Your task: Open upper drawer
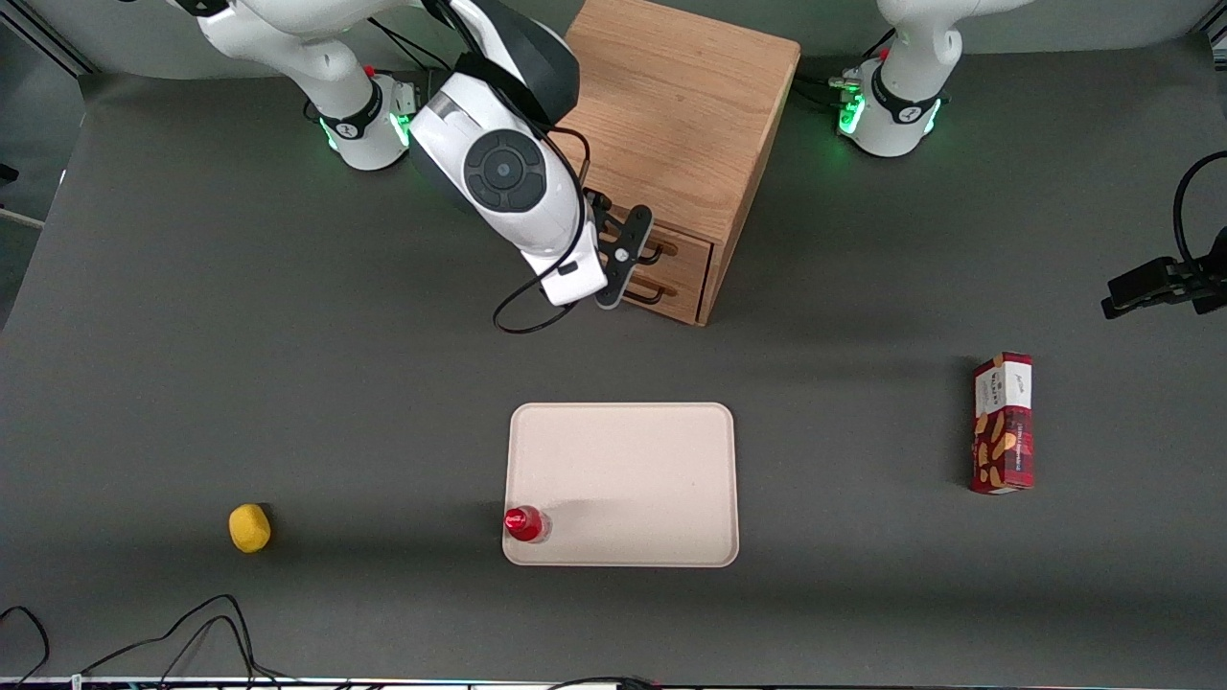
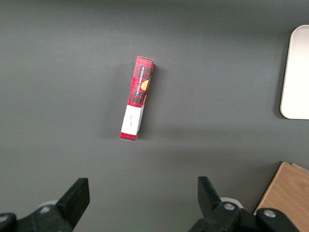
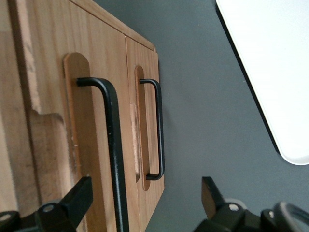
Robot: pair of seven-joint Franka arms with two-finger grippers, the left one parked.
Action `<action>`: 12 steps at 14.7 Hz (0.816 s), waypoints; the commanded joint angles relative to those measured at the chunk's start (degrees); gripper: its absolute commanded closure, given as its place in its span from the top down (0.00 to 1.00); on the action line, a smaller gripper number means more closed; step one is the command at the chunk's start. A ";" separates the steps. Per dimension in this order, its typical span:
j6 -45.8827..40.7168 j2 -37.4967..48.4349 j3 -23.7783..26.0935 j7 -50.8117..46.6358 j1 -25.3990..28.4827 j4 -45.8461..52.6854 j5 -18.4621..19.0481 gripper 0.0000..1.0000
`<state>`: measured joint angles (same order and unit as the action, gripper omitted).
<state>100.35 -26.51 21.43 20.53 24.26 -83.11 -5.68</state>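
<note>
While claw (image 1: 628, 257) gapes before upper drawer (image 1: 682, 251), dark grey tabletop (image 1: 288, 383) underneath.

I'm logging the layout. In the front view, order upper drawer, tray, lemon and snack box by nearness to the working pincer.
Pincer open, at the drawer handles.
1. upper drawer: at the pincer.
2. tray: nearer the camera.
3. lemon: working arm's end.
4. snack box: parked arm's end.
Lemon and box: about equally far from the pincer.

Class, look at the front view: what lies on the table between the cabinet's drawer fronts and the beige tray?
Nothing: in the front view, bare grey table separates the upper drawer from the tray. The gripper, fingers open, sits at the drawer handles.
</note>
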 commanded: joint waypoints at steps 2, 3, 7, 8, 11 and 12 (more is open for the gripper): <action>-0.15 -1.88 0.81 1.35 -0.62 1.54 -0.47 1.00; 0.11 -2.14 0.81 1.27 -0.62 1.55 -0.38 1.00; 1.87 -3.29 0.81 1.09 -0.44 1.37 -0.12 1.00; 1.96 -3.38 0.81 1.18 -0.35 1.37 -0.03 1.00; 2.66 -4.17 0.81 1.09 -0.18 1.46 1.20 1.00; 2.84 -4.43 0.81 1.00 -0.09 1.46 1.20 1.00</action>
<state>102.58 -29.38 21.50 20.65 24.29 -83.10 -5.50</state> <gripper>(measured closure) 0.000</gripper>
